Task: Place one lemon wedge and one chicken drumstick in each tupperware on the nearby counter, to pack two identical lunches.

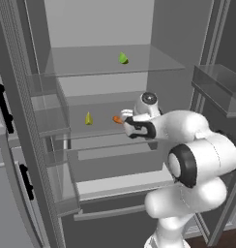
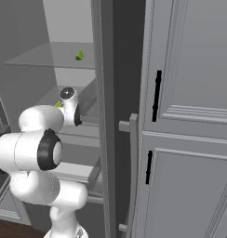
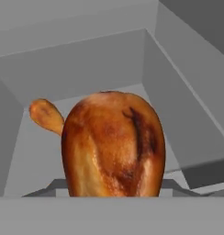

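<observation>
One chicken drumstick (image 3: 113,144) sits close before the gripper (image 1: 124,119), jaws partly closed about its thick end, bone knob away from the hand; whether they press the meat cannot be told. Left base view: the drumstick's orange tip (image 1: 117,119) projects left of the hand over the middle glass shelf (image 1: 91,131) of the open fridge, with a yellow lemon wedge (image 1: 89,118) further left on that shelf and bare glass between. A green wedge (image 1: 123,58) lies on the shelf above, near its front edge. Right base view: grey cabinet doors (image 2: 190,116) right of the fridge
</observation>
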Motion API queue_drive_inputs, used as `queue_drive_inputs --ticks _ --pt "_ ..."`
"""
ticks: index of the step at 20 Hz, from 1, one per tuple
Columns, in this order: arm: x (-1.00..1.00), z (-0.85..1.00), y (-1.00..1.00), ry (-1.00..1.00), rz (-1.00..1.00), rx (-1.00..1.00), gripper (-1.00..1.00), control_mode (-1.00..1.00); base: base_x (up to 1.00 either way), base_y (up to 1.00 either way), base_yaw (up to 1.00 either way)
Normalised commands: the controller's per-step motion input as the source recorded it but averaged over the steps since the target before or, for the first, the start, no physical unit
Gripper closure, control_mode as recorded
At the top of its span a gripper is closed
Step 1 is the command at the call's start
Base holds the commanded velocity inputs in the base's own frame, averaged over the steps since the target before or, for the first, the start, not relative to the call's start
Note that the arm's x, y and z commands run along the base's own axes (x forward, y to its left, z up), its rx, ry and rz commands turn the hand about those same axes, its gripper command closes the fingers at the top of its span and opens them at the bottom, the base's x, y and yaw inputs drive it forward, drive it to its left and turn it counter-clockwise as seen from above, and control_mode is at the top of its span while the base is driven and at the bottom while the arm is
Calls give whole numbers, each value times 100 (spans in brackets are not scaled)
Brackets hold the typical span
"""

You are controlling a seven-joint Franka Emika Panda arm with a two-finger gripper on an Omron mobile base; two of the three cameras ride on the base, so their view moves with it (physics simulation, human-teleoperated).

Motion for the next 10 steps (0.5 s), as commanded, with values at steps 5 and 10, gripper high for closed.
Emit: queue_drive_inputs --ticks 5,10 --pt "-100 100 1 -1 8 0 100 -100 0 0 0" --pt "-100 84 0 5 6 0 100 -100 0 0 0"
